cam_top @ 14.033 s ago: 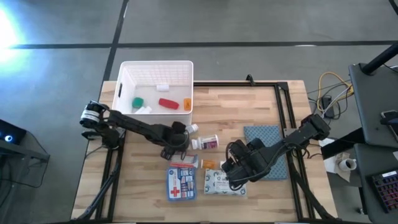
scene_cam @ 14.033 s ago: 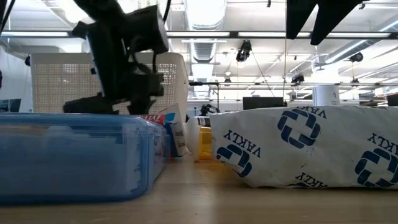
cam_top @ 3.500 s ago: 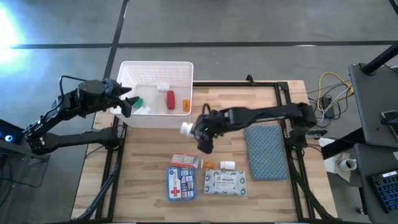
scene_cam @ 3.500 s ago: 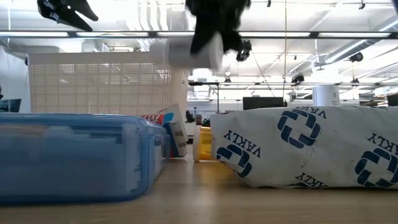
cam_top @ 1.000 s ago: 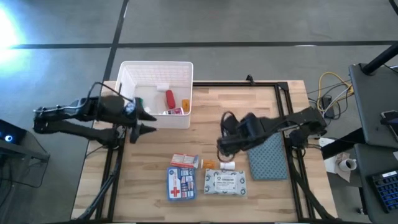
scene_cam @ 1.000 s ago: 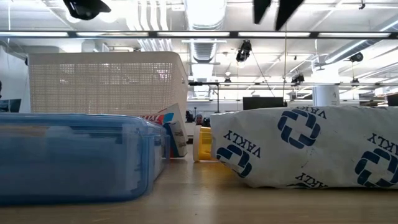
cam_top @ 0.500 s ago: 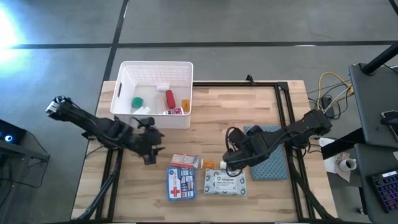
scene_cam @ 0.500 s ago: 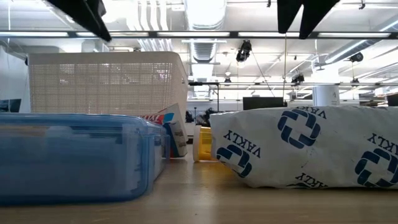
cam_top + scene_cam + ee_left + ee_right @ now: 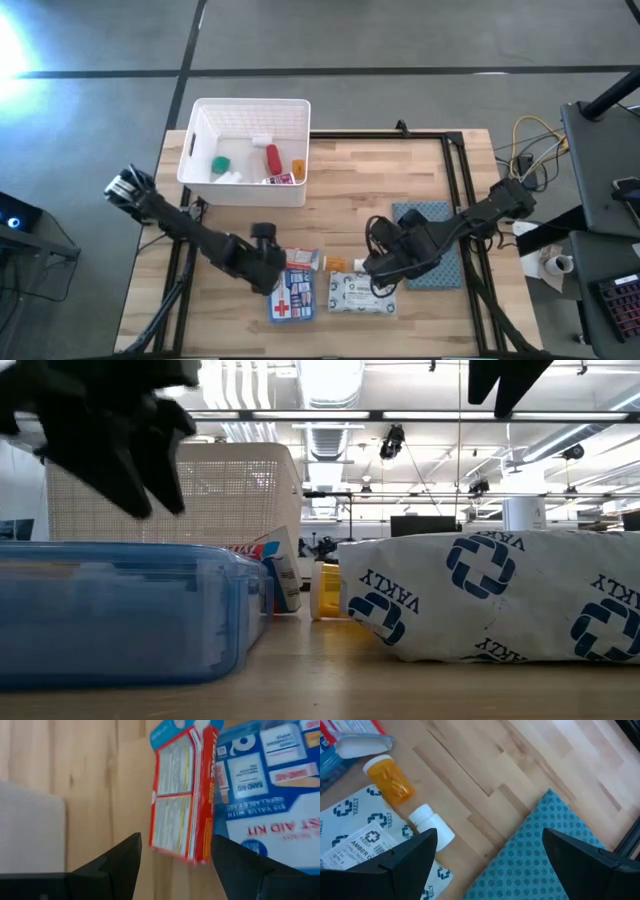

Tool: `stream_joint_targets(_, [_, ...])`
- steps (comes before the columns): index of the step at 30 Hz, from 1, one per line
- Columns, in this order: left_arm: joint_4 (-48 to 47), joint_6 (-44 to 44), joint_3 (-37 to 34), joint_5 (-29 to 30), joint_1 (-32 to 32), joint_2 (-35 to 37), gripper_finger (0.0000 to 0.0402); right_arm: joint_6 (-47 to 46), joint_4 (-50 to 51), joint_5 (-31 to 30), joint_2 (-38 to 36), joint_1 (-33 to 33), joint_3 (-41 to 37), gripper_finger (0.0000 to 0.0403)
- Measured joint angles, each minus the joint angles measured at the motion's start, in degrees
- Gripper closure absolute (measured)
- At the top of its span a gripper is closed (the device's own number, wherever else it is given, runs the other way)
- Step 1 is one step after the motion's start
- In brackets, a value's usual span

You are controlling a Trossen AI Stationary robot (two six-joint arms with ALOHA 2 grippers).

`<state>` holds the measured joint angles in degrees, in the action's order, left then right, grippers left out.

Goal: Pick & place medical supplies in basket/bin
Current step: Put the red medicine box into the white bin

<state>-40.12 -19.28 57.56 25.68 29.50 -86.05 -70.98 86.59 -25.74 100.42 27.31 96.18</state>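
Note:
My left gripper [image 9: 272, 274] is open and low over the table, just left of a red-and-white box [image 9: 296, 260]; in its wrist view the box [image 9: 182, 795] lies ahead of the open fingers [image 9: 175, 847], untouched. The blue-white first-aid pouch [image 9: 290, 297] lies beside the box. My right gripper [image 9: 380, 272] is open above a small white pill bottle [image 9: 431, 826], an orange bottle [image 9: 395, 784] and the white wipes pack [image 9: 362, 293]. The white bin [image 9: 250, 110] at the far left holds a green piece [image 9: 220, 163], a red tube [image 9: 271, 158] and other small items.
A blue-grey cloth pad [image 9: 430, 245] lies right of my right gripper, near the table's right rail. In the low view the pouch [image 9: 120, 610] and wipes pack [image 9: 490, 595] fill the foreground, with the bin [image 9: 170, 495] behind. Bare wood lies between the bin and the supplies.
My left gripper has swung from beside the bin toward the table's near edge and up, next to the red-and-white box. My right gripper has stayed almost still, over the white bottle and wipes pack. Earlier, a labelled bottle went from the table into the bin.

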Motion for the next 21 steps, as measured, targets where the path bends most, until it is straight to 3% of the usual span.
stream_joint_targets(14, [22.8, 2.2, -8.3, -3.0, -0.9, -4.2, 0.0183, -0.7, -0.4, 0.2, 0.0, 0.1, -1.7, 0.0051])
stream_joint_targets(21, [24.3, 1.2, -10.9, -2.4, -4.2, -4.0, 0.0184, -1.1, -1.7, 0.5, 0.0, 0.1, -3.0, 0.0051])
